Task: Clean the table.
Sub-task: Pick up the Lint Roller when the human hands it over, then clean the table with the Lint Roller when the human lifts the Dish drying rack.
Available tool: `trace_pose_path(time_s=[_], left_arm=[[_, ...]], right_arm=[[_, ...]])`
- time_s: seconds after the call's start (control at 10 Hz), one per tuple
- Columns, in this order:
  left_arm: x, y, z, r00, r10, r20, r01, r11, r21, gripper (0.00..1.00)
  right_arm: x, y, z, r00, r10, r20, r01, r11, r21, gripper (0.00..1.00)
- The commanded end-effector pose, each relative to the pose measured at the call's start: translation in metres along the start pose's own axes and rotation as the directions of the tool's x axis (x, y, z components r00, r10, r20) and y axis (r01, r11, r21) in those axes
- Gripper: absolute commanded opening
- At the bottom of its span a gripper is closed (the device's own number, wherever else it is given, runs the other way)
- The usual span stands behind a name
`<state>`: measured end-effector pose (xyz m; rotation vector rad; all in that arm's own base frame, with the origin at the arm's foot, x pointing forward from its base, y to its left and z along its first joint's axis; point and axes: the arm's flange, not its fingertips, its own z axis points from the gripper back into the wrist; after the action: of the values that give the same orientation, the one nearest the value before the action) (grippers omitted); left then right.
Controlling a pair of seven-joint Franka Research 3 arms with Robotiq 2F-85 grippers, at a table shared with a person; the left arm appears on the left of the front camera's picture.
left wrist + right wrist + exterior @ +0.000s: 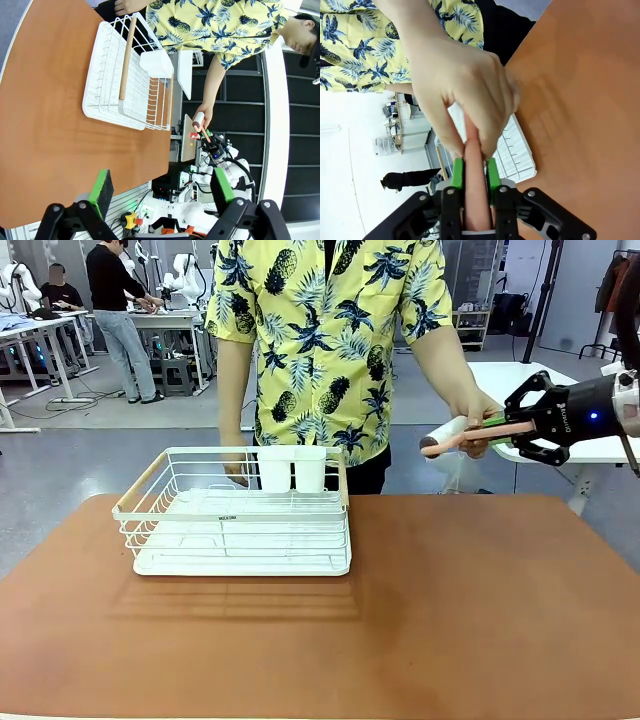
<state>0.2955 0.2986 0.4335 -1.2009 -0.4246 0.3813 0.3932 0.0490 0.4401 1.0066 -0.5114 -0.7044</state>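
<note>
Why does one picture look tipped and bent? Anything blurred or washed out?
Front view: evenly lit, sharp; the dish rack throws a faint shadow on the table. Left wrist view: rolled sideways, lines bowing toward the edges. Right wrist view: the person's hand and pink handle loom close, soft; background washed out white.

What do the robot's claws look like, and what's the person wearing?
The right gripper is black and angular, with green pads, a small blue light and white lettering. The left gripper is the same black with green pads and round bolt heads at its joints. The person's shirt is yellow, short-sleeved, printed with dark blue pineapples and leaves.
</note>
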Motion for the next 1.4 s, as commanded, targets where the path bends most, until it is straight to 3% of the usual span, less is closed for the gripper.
trace_pose_path(time_s=[0.0,0.4,0.5,1.3], left_arm=[[-0.003,0.000,0.001,1.000,-0.003,0.005,0.003,1.000,-0.013,1.00],[-0.003,0.000,0.001,1.000,-0.003,0.005,0.003,1.000,-0.013,1.00],[-0.003,0.000,0.001,1.000,-0.003,0.005,0.003,1.000,-0.013,1.00],[-0.003,0.000,0.001,1.000,-0.003,0.005,0.003,1.000,-0.013,1.00]], right_arm=[[-0.031,-0.032,0.031,1.000,0.013,0.019,-0.014,1.000,0.012,0.00],[-0.027,-0.032,0.031,0.999,0.015,0.028,-0.016,1.000,0.018,0.01],[0.000,-0.001,0.000,1.000,0.000,0.001,0.000,1.000,-0.001,0.01],[0.000,-0.001,0.000,1.000,0.000,0.001,0.000,1.000,-0.001,0.01]])
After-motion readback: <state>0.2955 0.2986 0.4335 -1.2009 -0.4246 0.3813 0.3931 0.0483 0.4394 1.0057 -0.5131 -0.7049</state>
